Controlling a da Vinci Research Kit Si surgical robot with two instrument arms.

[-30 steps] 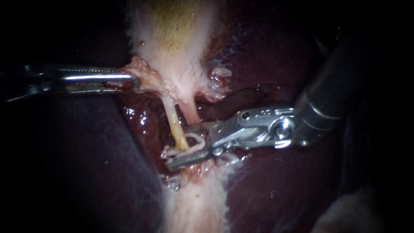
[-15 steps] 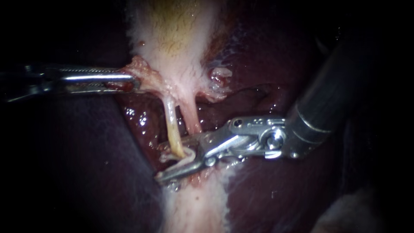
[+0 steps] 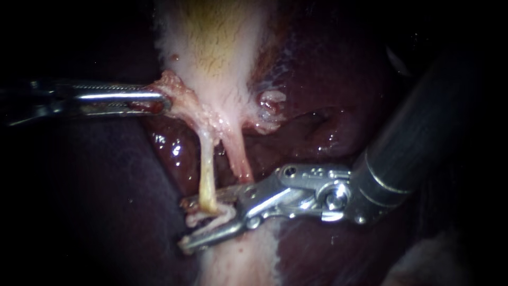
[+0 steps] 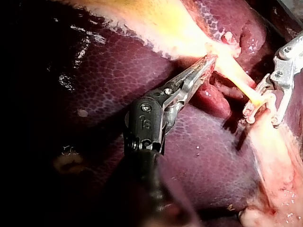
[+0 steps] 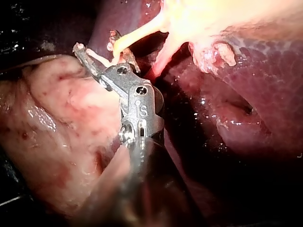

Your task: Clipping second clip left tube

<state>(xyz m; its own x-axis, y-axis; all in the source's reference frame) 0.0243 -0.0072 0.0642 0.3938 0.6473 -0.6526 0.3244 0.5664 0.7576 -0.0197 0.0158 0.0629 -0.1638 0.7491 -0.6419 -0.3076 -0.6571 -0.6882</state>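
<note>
Left tube point(image 3: 207, 169) stands near-vertical, foot within clip point(image 3: 214, 216) of right instrument point(image 3: 182, 224).

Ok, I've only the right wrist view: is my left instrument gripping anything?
Observer: Yes. In the endoscope view the pincer of the slim metal left instrument is shut on pink-white tissue at the yellowish gallbladder's lower end.
Operator: And is it clear of my right instrument?
Observer: Yes; the steel right instrument sits well below it, apart, its pincer holding the white clip at the pale yellow tube.
</note>
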